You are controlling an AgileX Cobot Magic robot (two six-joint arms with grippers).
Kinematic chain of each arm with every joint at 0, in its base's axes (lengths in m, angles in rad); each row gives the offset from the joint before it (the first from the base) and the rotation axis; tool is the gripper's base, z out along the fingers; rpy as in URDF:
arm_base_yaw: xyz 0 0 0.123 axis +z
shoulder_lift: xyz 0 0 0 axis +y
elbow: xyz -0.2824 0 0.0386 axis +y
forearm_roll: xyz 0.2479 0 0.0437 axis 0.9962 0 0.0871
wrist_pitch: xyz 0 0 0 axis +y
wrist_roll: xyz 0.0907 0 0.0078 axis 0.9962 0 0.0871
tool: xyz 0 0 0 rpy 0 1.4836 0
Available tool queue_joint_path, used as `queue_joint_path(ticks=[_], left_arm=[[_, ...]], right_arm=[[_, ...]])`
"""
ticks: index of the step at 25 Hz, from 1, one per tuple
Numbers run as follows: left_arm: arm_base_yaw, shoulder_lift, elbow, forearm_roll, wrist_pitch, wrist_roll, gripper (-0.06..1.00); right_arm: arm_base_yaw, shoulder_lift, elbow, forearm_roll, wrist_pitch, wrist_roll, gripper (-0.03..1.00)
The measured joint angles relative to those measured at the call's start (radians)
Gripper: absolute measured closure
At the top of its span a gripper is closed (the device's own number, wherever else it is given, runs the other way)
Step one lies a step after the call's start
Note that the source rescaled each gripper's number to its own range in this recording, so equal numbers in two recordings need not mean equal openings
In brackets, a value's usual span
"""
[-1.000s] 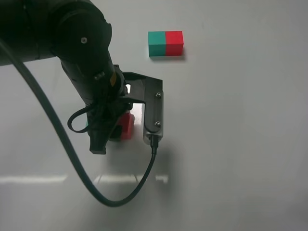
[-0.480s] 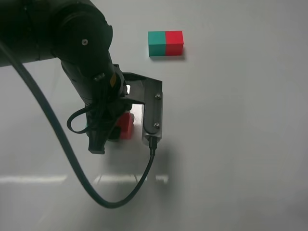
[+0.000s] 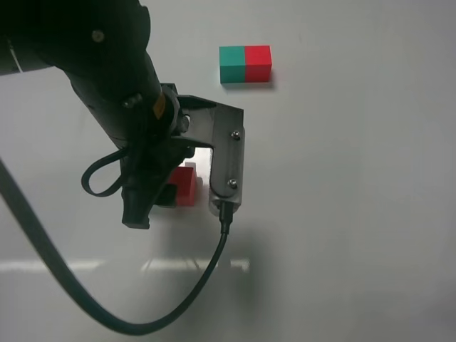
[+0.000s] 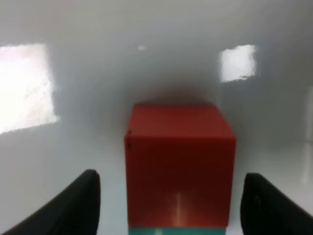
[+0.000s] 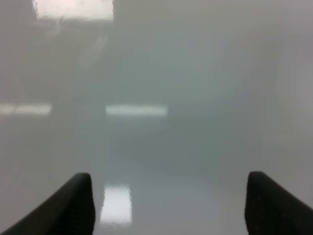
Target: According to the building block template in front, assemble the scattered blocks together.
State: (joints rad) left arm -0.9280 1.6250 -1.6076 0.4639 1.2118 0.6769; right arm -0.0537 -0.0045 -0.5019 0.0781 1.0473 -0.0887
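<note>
The building block template (image 3: 246,64), a teal and red bar, lies at the far middle of the table. A loose red cube (image 3: 187,184) rests on the table beneath my left arm. In the left wrist view the red cube (image 4: 178,161) sits between my left gripper's (image 4: 170,183) fingers, with a gap on each side, so the gripper is open. A teal cube edge (image 4: 176,231) shows flush against the red cube's near side; the arm hides the teal cube from the high camera. My right gripper (image 5: 168,183) stands open over bare table.
The left arm's wrist camera bracket (image 3: 229,160) and its black cable (image 3: 178,303) hang over the table's middle and front. The white table surface (image 3: 356,214) is glossy with light reflections.
The left gripper's jaws have spread away from the red cube. The left arm has shifted slightly up and left, uncovering more of the red cube.
</note>
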Motion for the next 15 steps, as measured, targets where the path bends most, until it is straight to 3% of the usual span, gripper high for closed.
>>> queue_joint_path(ticks=[4, 7, 11, 15], left_arm=[[0.0, -0.041, -0.007, -0.012, 0.002, 0.0, 0.22], [0.0, -0.076, -0.025, -0.024, 0.001, -0.02, 0.18], [0.03, -0.112, -0.059, -0.01, -0.022, -0.196, 0.17], [0.159, -0.119, -0.089, 0.01, -0.053, -0.419, 0.17]], right_arm=[[0.0, 0.0, 0.0, 0.0, 0.0, 0.0, 0.41], [0.0, 0.0, 0.0, 0.0, 0.0, 0.0, 0.41], [0.0, 0.0, 0.0, 0.0, 0.0, 0.0, 0.41], [0.0, 0.0, 0.0, 0.0, 0.0, 0.0, 0.41]])
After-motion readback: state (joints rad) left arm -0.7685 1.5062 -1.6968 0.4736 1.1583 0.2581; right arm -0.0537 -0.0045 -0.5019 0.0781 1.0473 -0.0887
